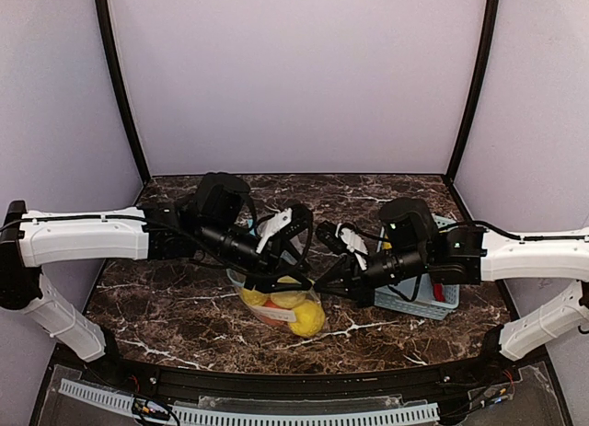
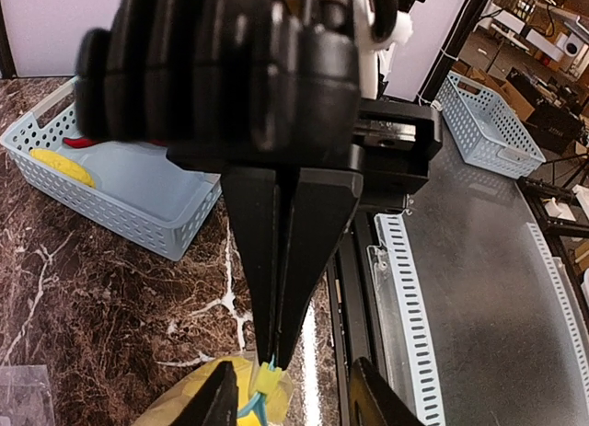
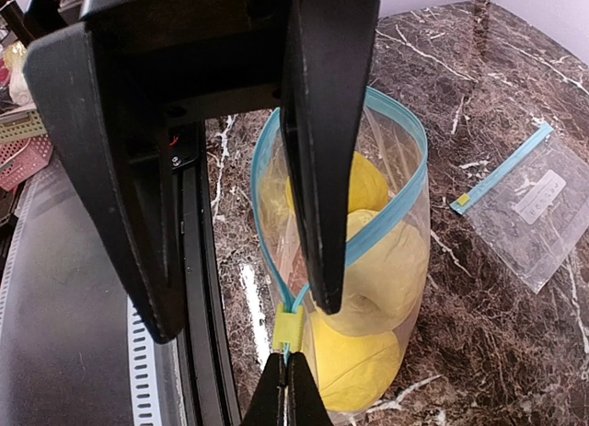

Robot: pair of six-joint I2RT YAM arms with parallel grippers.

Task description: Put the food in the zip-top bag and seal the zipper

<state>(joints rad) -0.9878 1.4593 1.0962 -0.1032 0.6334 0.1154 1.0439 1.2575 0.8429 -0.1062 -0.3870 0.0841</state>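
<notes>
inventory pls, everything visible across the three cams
zip-top bag: 1, clear with blue zipper, table centre front, mouth open
slider: 1, yellow, at one end of the zipper
food in bag: at least 3 pieces visible, yellow
basket: 1, pale blue, table right, under the right arm
in the basket: 1 yellow piece, 1 red chili
spare bag: 1, clear, flat and empty on the table
second basket: 1, pale blue, off the table
table: 1, dark brown marble
left gripper: black, open, fingers either side of the slider end
right gripper: black, fingers shut on the zipper end by the slider
</notes>
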